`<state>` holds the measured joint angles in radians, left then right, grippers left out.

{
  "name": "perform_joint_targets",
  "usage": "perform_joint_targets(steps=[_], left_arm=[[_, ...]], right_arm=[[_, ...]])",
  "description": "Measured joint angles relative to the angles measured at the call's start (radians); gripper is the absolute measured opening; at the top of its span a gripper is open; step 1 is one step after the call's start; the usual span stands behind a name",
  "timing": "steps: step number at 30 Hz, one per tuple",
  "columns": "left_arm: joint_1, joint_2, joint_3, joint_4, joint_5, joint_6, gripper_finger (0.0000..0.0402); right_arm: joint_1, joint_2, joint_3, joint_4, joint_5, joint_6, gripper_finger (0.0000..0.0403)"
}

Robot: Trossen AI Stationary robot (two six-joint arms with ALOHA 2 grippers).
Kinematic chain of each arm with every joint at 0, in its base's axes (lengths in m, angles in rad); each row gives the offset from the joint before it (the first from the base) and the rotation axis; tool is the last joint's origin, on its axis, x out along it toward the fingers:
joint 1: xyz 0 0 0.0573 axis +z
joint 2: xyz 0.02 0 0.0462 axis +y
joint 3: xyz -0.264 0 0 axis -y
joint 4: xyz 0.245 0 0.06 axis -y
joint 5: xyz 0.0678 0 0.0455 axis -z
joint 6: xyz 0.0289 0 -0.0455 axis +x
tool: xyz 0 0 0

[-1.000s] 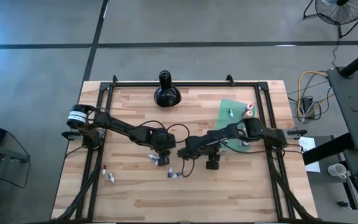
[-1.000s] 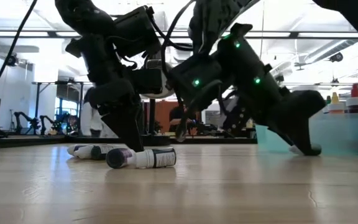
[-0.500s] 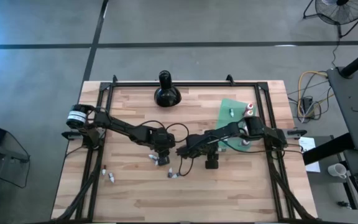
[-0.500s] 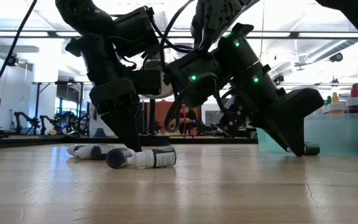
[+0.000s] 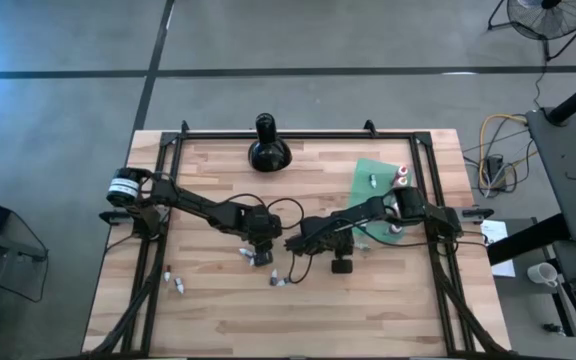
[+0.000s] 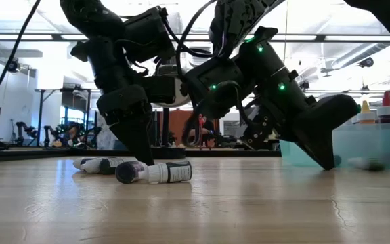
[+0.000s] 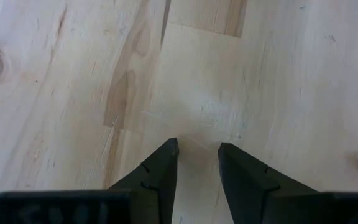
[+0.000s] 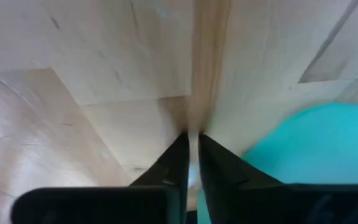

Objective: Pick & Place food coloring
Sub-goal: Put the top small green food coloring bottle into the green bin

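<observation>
Food coloring bottle (image 6: 156, 172) lies on its side on the bench (image 5: 368, 310) at frame centre, long axis left-right, just beside left gripper (image 7: 196, 150), slightly parted & empty, w/ right gripper (image 8: 191, 144) further right, nearly closed, holding nothing.

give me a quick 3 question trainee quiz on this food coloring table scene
1. True or false: the left gripper holds a bottle between its fingers.
2. What lies under the upright bottles at the table's right side? A) teal-green sheet B) a plate C) a basket
3. Fill in: the right gripper points down at bare ____ beside the sheet.

Key
1. False: the gap shows only the wooden table.
2. A
3. wood
</observation>
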<state>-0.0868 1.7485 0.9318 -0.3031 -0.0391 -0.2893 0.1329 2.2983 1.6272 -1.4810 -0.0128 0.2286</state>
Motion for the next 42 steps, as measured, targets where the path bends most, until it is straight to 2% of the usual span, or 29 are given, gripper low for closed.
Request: perform_joint_targets(steps=[3, 9, 14, 17, 24, 27, 33, 42], left_arm=[[0.000, 0.000, -0.001, 0.003, -0.001, 0.000, 0.0098], [0.000, 0.001, -0.001, 0.008, -0.002, 0.002, 0.0098], [-0.003, 0.001, -0.001, 0.012, -0.005, 0.020, 0.0098], [-0.006, 0.001, -0.001, 0.013, -0.006, 0.025, 0.0098], [-0.015, 0.001, -0.002, 0.021, -0.013, 0.025, 0.0098], [-0.016, 0.001, -0.003, 0.033, -0.012, 0.047, 0.0098], [-0.016, 0.001, -0.003, 0.039, -0.011, 0.112, 0.0098], [-0.016, 0.001, -0.003, 0.012, -0.007, 0.138, 0.0098]], right_arm=[[0.000, -0.010, 0.000, -0.014, 0.012, 0.010, 0.0012], [0.001, -0.066, 0.001, -0.033, 0.011, 0.114, 0.0008], [0.034, -0.170, 0.001, -0.027, -0.077, 0.272, 0.0017], [0.078, -0.239, -0.005, -0.015, -0.089, 0.463, 0.0035], [0.244, -0.426, -0.079, 0.133, -0.058, 1.206, 0.0095], [0.303, -0.455, -0.115, 0.137, -0.055, 1.444, 0.0123], [0.350, -0.463, -0.208, 0.112, -0.044, 1.699, 0.0175], [0.392, -0.486, -0.388, 0.150, 0.012, 1.884, 0.0210]])
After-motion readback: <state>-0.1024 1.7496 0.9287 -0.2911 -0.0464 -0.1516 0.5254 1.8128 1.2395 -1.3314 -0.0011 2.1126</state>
